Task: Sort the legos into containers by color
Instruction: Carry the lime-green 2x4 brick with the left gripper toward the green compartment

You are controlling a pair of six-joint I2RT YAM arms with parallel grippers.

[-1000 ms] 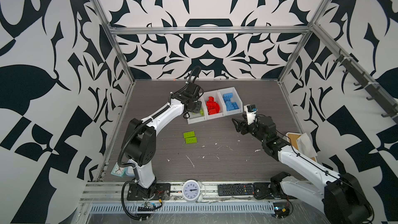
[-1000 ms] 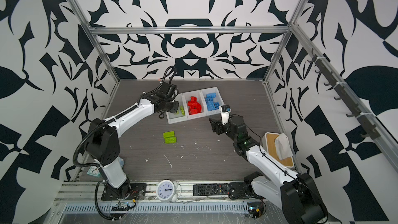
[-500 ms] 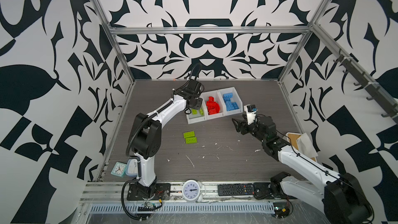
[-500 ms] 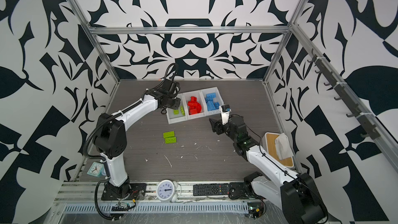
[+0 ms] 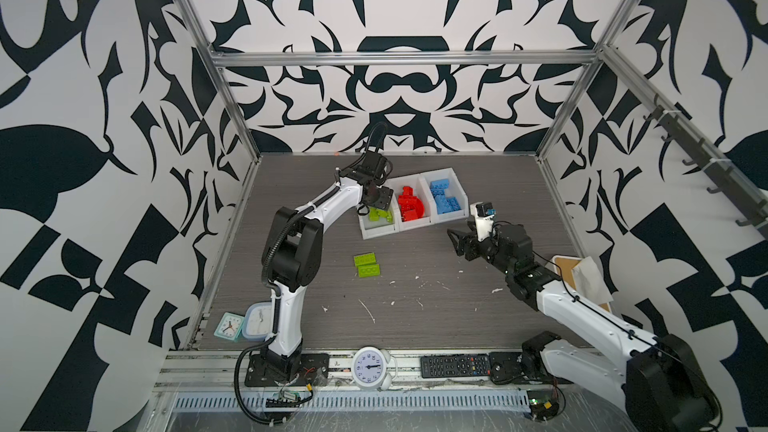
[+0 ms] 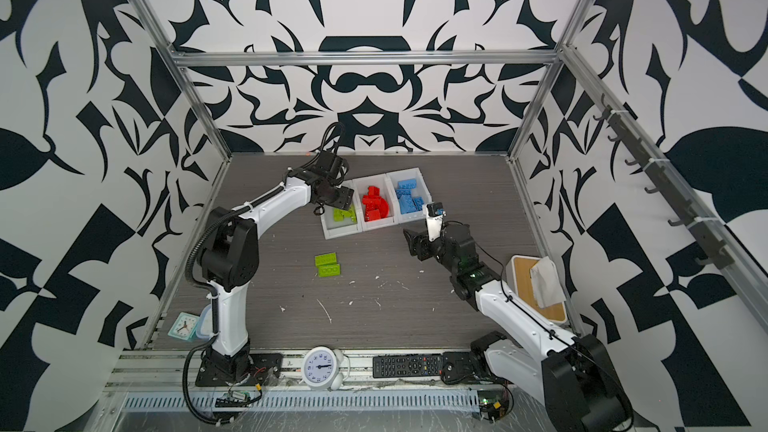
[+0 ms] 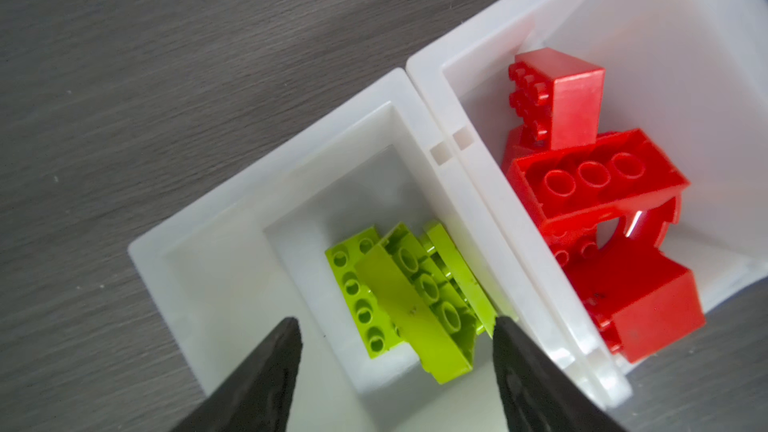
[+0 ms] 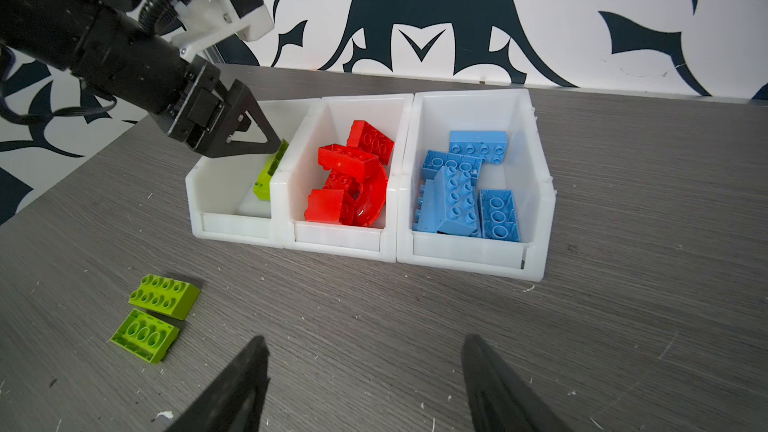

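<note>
Two lime-green studded plastic bricks [image 5: 365,259] on grey counter [image 5: 415,305]: lying frontward of wide, empty left end effector [image 7: 395,322], the nearer arm

In both top views the whole cell is seen from far off and high above the table [image 5: 415,317] edge at 6 o'clock, tilted down toward the back wall at 12 o'clock. The containers [image 7: 216,251] are viewed from close above, almost straight down, by the left wrist camera, past the left gripper [image 7: 393,320]. The same containers, shared with every view, are faced from low and near at 3 o'clock by the right wrist camera, aimed toward 10 o'clock.
</note>
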